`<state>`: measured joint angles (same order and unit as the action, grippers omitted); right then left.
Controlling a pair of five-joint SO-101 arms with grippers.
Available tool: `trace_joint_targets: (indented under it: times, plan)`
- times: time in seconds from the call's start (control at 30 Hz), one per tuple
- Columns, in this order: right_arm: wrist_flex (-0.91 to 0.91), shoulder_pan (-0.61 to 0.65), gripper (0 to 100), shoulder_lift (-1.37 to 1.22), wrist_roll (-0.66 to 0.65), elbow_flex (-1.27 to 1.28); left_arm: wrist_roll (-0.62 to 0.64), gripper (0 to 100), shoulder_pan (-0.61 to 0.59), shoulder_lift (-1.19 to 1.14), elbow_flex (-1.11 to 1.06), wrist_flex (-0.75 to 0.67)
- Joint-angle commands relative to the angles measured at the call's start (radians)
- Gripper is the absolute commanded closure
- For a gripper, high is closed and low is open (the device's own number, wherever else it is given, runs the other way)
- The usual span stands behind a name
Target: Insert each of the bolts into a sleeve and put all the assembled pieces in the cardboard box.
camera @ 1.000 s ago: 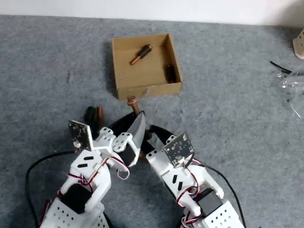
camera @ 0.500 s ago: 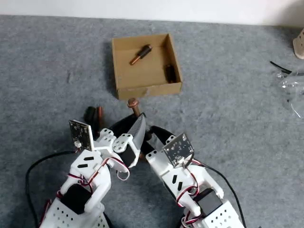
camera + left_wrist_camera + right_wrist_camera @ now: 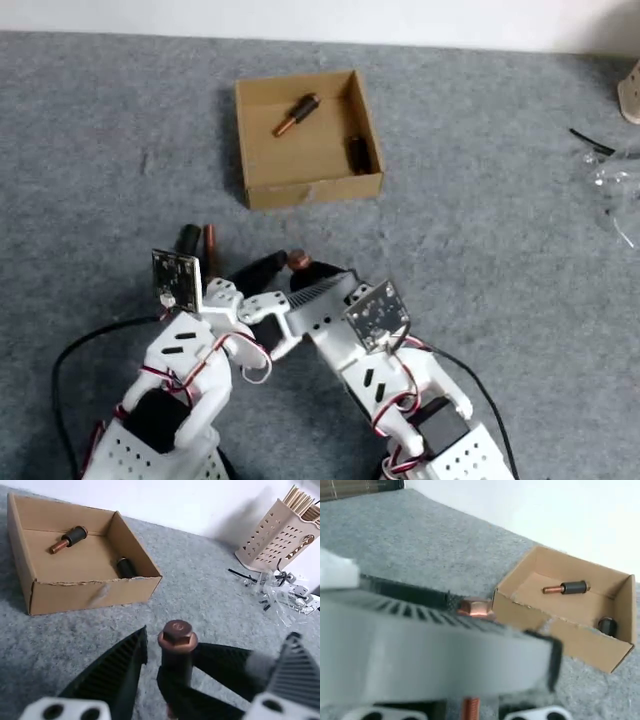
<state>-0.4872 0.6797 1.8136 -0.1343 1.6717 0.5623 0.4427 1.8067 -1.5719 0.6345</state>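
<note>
Right claw [image 3: 305, 272] clenched on the upright, seemingly sleeved bolt [image 3: 176, 632], with the released left claw [image 3: 217, 636] straddling it; the next move is probably carrying it into the cardboard box [image 3: 310, 188] just beyond.

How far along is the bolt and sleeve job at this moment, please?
Done: one bolt-in-sleeve piece and a second dark piece lie in the cardboard box. In hand: the right gripper holds a bolt upright between the fingers of the open left gripper; I cannot tell whether a sleeve is on it. Left: a loose sleeve and a loose bolt lie side by side on the carpet, unassembled.
</note>
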Motion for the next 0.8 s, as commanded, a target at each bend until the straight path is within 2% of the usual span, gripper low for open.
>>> trace_joint_targets:
  times: [0.0, 0.17, 0.33, 0.43, 0.57, 0.6, 0.67, 0.77]
  plan:
    - [0.004, -0.018, 99.4, 0.024, -0.012, 0.036, 0.012, 60, 0.007, 0.007, 0.059, 0.003]
    - [0.004, -0.018, 99.4, 0.024, -0.012, 0.036, 0.021, 60, -0.033, 0.007, 0.062, 0.002]
    - [0.004, -0.018, 99.4, 0.024, -0.012, 0.036, 0.153, 61, -0.219, 0.007, 0.127, 0.005]
    - [0.004, -0.018, 99.4, 0.024, -0.012, 0.036, 0.160, 72, -0.334, 0.007, 0.153, 0.005]
    - [0.004, -0.018, 99.4, 0.024, -0.012, 0.035, 0.160, 98, -0.421, 0.007, 0.159, 0.002]
    - [0.004, -0.018, 99.4, 0.024, -0.012, 0.035, 0.160, 100, -0.435, 0.007, 0.156, 0.002]
    - [0.004, -0.018, 99.4, 0.024, -0.012, 0.035, 0.155, 96, -0.449, 0.007, 0.148, 0.002]
    - [0.004, -0.018, 99.4, 0.024, -0.012, 0.035, 0.152, 99, -0.515, 0.005, 0.143, 0.002]
